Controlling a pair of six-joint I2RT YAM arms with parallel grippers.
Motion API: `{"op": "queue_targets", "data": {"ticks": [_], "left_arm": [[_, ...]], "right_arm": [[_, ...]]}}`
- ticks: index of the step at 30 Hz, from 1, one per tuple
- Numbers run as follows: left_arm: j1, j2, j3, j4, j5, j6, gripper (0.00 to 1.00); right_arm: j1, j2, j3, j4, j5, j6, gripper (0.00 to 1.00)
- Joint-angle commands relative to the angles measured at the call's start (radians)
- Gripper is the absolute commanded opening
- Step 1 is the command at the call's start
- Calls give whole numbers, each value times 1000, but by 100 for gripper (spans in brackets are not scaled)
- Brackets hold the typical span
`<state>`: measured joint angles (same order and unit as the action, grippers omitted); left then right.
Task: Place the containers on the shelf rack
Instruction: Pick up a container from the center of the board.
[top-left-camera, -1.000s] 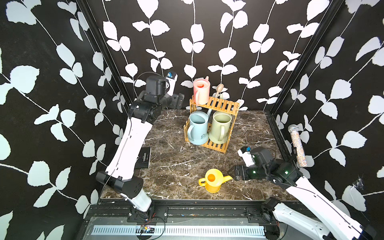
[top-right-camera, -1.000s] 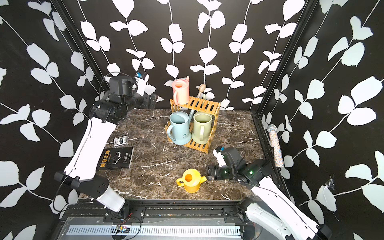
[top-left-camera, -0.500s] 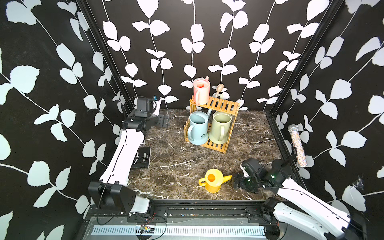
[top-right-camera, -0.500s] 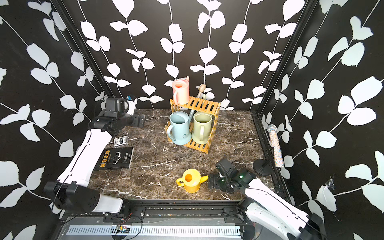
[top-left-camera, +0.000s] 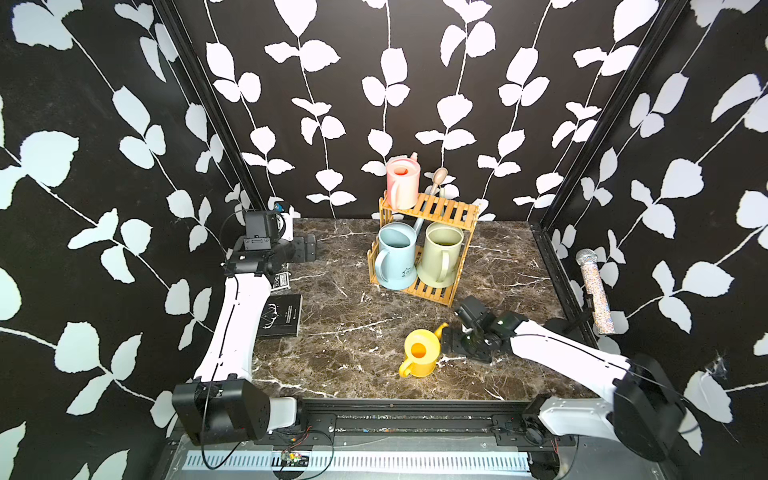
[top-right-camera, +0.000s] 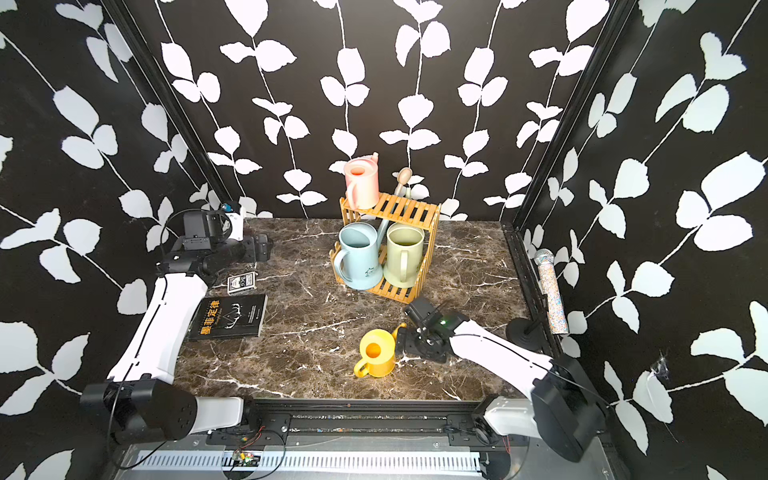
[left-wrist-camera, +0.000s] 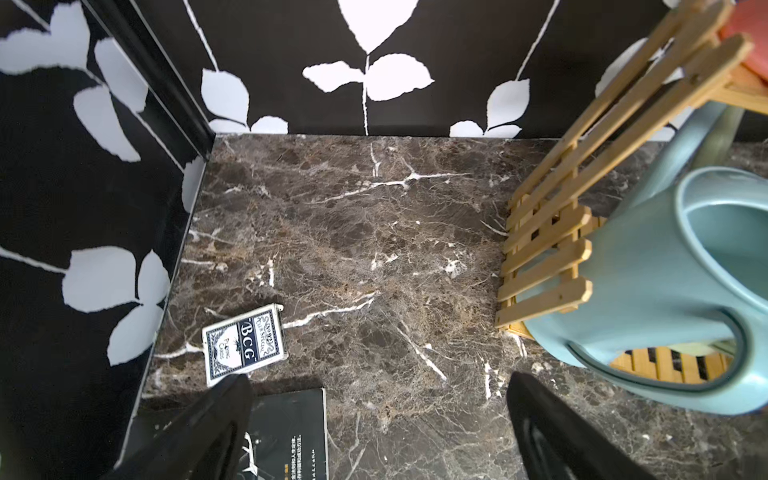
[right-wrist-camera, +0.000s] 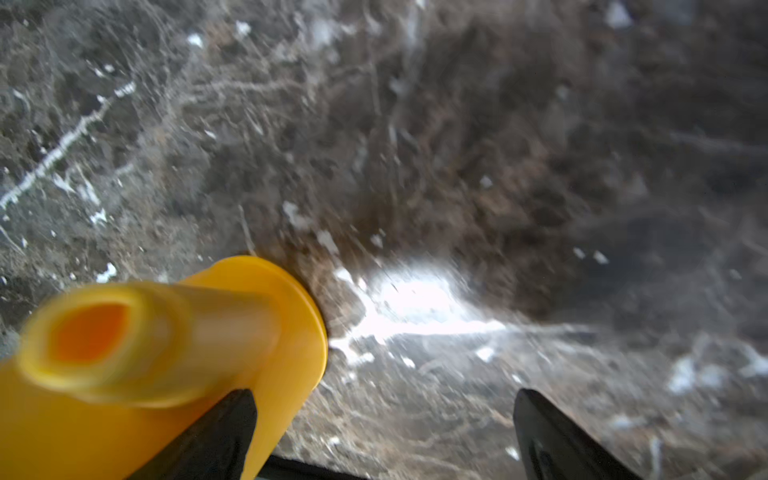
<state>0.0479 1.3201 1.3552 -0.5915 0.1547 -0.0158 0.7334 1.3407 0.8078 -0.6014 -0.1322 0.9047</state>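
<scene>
yellow can (top-left-camera: 419, 353): upright on bench (top-left-camera: 353, 324), spout back-right beside right claw (right-wrist-camera: 382, 392), handle front-left | rack (top-left-camera: 432, 208): pink can (top-left-camera: 402, 183) top tier, blue can (top-left-camera: 395, 257) and green can (top-left-camera: 440, 257) lower | right claw, left claw (left-wrist-camera: 379, 376): spread, empty

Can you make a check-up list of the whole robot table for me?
Surface: brown marble tabletop, no spills seen.
Job's things: pink watering can on the shelf rack, top tier; blue watering can and green watering can on lower tier; yellow watering can on tabletop.
Clutter: black book, card box, glittery microphone.
Hands: left hand open, empty; right hand open beside yellow watering can.
Cables: black cable loops at left wrist.
Surroundings: leaf-patterned walls.
</scene>
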Motion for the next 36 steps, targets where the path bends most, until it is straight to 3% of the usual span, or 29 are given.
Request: {"op": "queue_targets", "data": {"ticks": [1, 8, 15, 22, 30, 36], "left_arm": [[17, -33, -25, 48, 51, -35, 98], [49, -40, -52, 66, 79, -59, 98], [76, -39, -63, 85, 110, -84, 98], [122, -46, -77, 101, 132, -115, 98], [156, -75, -85, 112, 150, -140, 98], [159, -74, -65, 115, 177, -167, 98]], "right_arm": [[9, 60, 76, 56, -6, -66, 98], [10, 179, 250, -63, 24, -202, 99], [17, 11, 225, -154, 53, -176, 99], [181, -87, 289, -226, 149, -140, 99], [361, 30, 348, -211, 201, -70, 98], [400, 140, 433, -235, 218, -101, 98]]}}
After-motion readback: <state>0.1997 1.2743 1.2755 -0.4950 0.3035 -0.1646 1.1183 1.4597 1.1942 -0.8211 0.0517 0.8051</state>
